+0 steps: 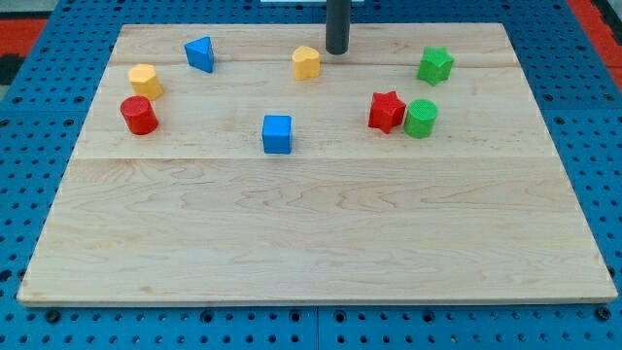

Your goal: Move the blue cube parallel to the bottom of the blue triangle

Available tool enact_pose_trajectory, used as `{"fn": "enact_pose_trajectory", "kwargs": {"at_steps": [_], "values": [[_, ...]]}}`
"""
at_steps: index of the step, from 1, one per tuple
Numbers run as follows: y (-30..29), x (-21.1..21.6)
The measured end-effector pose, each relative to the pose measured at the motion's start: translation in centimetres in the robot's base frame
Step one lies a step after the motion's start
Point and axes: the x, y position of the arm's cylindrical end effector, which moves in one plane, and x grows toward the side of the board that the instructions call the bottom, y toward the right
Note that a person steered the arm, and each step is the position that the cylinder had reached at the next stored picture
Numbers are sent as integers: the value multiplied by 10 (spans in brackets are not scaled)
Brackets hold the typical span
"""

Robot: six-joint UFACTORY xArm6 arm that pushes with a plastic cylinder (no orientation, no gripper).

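The blue cube [277, 133] sits a little left of the board's middle. The blue triangle [200, 53] lies near the view's top left, up and to the left of the cube. My tip [337, 51] rests near the view's top centre, just right of a yellow block [306, 62]. The tip is well above and to the right of the blue cube and touches no block.
A yellow hexagonal block [145, 80] and a red cylinder [138, 115] sit at the left. A red star [386, 111] and a green cylinder [421, 118] sit side by side at the right, with a green star [435, 65] above them. The wooden board [321, 233] lies on a blue pegboard.
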Motion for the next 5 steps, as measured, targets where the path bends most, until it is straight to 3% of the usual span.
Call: {"fn": "enact_pose_trajectory", "kwargs": {"at_steps": [5], "values": [[-3,8]]}}
